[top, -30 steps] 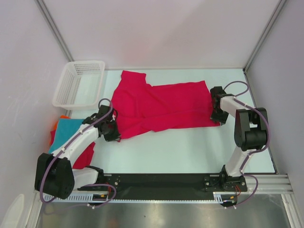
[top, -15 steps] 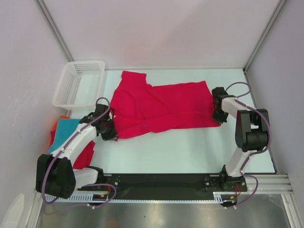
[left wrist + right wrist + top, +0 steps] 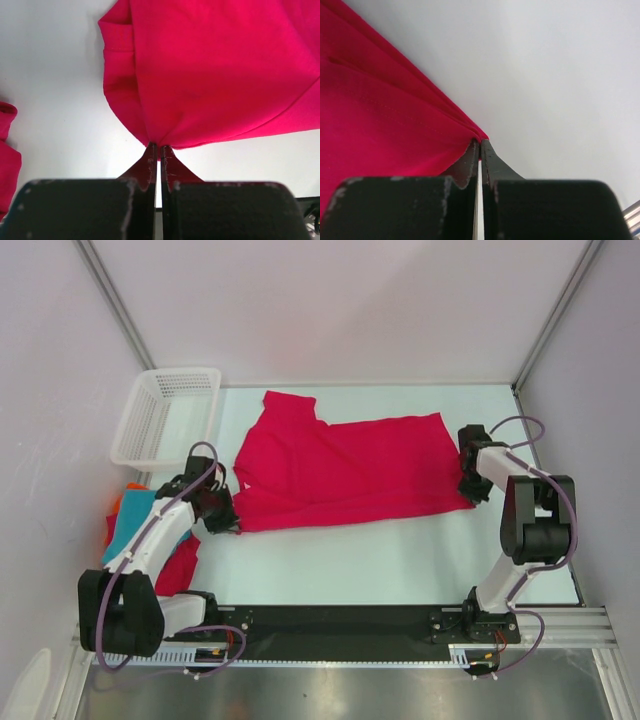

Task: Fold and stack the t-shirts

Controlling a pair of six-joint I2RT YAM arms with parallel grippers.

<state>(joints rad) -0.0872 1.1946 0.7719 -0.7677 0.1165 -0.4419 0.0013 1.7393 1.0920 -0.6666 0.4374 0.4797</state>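
A large crimson-red t-shirt (image 3: pixel 340 465) lies stretched out across the white table (image 3: pixel 380 550). My left gripper (image 3: pixel 229 519) is shut on its near left corner. In the left wrist view the closed tips (image 3: pixel 158 148) pinch the cloth (image 3: pixel 215 75), which fans out from them. At the other end my right gripper (image 3: pixel 473 490) is shut on the shirt's near right corner. The right wrist view shows the hem (image 3: pixel 380 120) gathered into the closed tips (image 3: pixel 480 143). Folded teal (image 3: pixel 135 515), orange (image 3: pixel 117 502) and red (image 3: pixel 178 565) t-shirts lie stacked at the table's left edge, under my left arm.
A white mesh basket (image 3: pixel 165 415) stands at the back left, just beyond the shirt's sleeve. Grey walls close in the table on the left, back and right. A fold of red cloth (image 3: pixel 6 150) shows at the left edge of the left wrist view.
The right gripper has closed on the shirt's corner. Both grippers have drawn apart, left going left and right going right, and the shirt now lies wider and flatter.
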